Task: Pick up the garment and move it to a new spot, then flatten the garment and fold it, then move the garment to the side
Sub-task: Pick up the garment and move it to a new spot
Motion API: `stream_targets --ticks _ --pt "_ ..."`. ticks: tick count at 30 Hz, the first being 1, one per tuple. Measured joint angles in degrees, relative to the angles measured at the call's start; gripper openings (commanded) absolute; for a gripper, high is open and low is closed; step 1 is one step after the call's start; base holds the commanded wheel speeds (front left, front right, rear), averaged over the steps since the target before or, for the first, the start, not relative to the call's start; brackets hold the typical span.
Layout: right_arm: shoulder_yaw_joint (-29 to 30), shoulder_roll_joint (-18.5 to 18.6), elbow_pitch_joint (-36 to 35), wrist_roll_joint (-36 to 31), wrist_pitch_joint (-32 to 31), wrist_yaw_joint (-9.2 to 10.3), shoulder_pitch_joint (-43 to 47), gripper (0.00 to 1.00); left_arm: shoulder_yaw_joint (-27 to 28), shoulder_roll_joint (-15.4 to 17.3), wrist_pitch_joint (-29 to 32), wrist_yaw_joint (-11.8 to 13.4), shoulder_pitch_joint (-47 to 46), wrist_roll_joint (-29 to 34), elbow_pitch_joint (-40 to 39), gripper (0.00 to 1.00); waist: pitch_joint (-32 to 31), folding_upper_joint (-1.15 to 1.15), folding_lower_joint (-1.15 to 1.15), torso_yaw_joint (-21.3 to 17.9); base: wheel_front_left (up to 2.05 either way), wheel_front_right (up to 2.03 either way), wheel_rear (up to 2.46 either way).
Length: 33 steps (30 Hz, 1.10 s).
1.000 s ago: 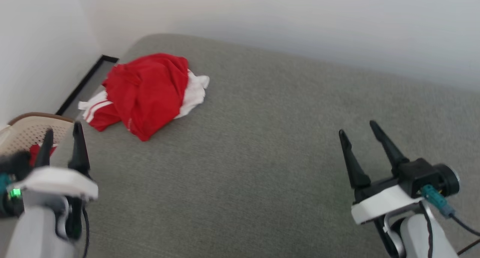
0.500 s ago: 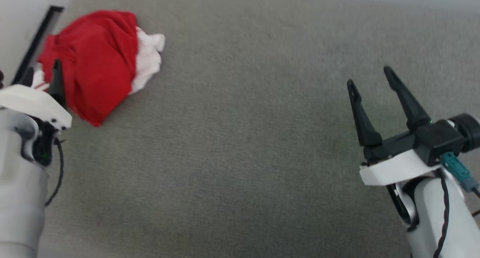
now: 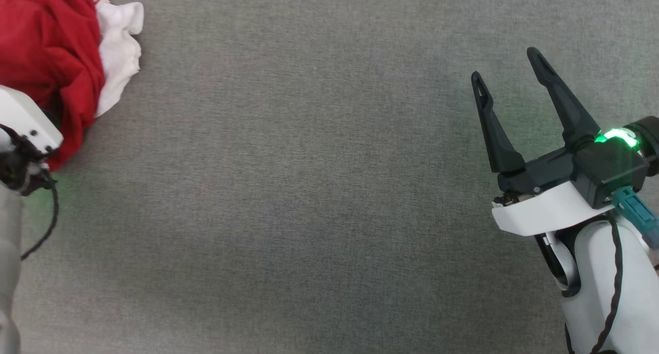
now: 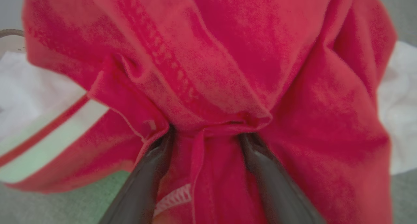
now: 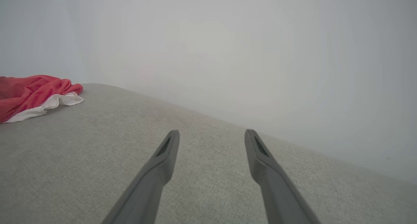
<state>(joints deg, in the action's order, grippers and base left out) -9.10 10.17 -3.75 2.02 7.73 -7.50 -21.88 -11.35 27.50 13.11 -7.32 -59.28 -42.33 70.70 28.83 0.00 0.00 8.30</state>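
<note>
left gripper (image 4: 207, 134), jaws spread, straddled a fold of the bright red soft-fabric shirt (image 3: 46, 50) at the far left of the grey woven cushion (image 3: 309, 189), apparently poised to pinch it; right gripper (image 3: 504, 65) hovered unclenched.

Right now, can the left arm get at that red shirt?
Probably yes: the left gripper is open, its fingers pressed into the folds of the shirt, with nothing in between.
</note>
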Motion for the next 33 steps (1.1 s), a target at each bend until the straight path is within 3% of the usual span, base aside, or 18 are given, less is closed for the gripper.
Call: stream_targets --ticks 5,7,14,25,33 --pt "-0.01 0.00 -1.05 -0.02 -0.51 0.00 -0.20 1.00 -0.24 0.89 5.42 0.03 -1.54 -1.38 0.88 1.00 1.29 0.00 0.00 -1.22 0.00 0.00 0.00" --pt "0.07 -0.05 -1.25 -0.09 -0.69 0.00 -0.18 1.00 -0.41 1.20 5.93 0.04 -1.64 -1.60 0.96 0.00 1.28 0.00 0.00 -1.43 0.00 0.00 0.00" --pt "2.42 -0.48 -1.20 -0.41 -0.13 0.00 1.35 1.00 -2.47 0.80 -0.46 0.01 -0.52 -1.45 -0.49 0.00 -1.01 0.00 0.00 -0.97 0.00 0.00 0.00" --pt "5.45 -2.48 1.02 0.03 1.99 0.00 5.72 1.00 -8.56 5.03 -9.71 0.00 -1.87 1.27 -5.95 0.00 -9.39 0.00 0.00 1.27 0.00 0.00 0.00" --pt "6.58 -4.11 2.76 0.96 3.76 0.00 8.21 1.00 -12.98 7.03 -12.06 0.00 -4.06 3.49 -10.91 0.00 -15.67 0.00 0.00 2.71 0.00 0.00 0.00"
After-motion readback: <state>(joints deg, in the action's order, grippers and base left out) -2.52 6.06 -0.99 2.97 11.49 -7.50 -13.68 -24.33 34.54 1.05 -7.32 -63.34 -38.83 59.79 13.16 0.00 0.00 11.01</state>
